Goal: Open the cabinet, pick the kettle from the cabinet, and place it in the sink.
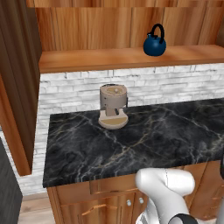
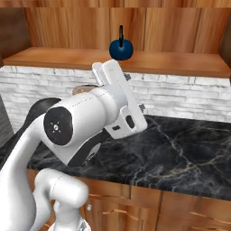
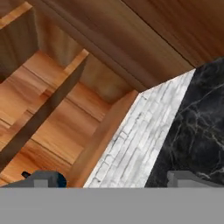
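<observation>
The cabinet stands open, its door [image 1: 17, 87] swung out at the left, baring the wooden shelf [image 1: 109, 59]. On that shelf sits the small dark-blue kettle [image 1: 154, 43], upright with its black loop handle up, also seen as the kettle [image 2: 121, 48] from the right base. My hand [image 2: 115, 85] is raised over the counter, below and in front of the kettle, apart from it. In the hand view my gripper [image 3: 116, 179] is open with nothing between its fingertips [image 3: 43, 179]; a sliver of blue kettle [image 3: 61, 179] peeks beside the left one. The sink is out of view.
A tan coffee machine [image 1: 113, 106] stands on the black marble counter [image 1: 153, 135] against the white brick wall [image 1: 175, 85]. Base cabinets with small knobs [image 1: 128, 202] run below the counter. My arm hides most of the coffee machine [image 2: 83, 89] from the right base.
</observation>
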Available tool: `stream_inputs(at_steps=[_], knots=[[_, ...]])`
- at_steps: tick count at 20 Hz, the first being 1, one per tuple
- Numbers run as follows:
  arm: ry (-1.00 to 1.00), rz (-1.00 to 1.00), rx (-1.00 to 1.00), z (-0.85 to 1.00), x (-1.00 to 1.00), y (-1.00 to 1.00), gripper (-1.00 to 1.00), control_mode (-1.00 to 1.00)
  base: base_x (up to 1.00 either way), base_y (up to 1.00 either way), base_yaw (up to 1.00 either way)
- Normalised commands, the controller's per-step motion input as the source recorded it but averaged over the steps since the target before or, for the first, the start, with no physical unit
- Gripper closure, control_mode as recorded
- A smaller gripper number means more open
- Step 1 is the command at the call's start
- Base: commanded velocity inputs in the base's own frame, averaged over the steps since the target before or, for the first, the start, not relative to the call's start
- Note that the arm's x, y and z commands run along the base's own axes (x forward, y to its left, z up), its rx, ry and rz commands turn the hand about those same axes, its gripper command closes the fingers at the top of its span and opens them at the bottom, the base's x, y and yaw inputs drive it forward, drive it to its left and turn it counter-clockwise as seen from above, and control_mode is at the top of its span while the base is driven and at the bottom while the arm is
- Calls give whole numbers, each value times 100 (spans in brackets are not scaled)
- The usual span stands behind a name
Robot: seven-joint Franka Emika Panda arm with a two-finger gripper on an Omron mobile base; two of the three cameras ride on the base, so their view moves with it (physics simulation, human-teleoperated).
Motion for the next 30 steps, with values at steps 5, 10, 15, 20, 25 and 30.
stream_inputs(at_steps=[5,10,15,20,25,30], knots=[[18,15,-26,10,-7,41,-100,-100,0,0,0],[11,5,-32,3,-1,42,-100,-100,0,0,0],[8,0,-25,0,0,40,-100,-100,0,0,0],[12,0,-19,5,9,33,-100,-100,0,0,0],[11,5,-14,12,10,26,-100,-100,0,0,0],[16,17,-5,15,17,18,-100,-100,0,0,0]])
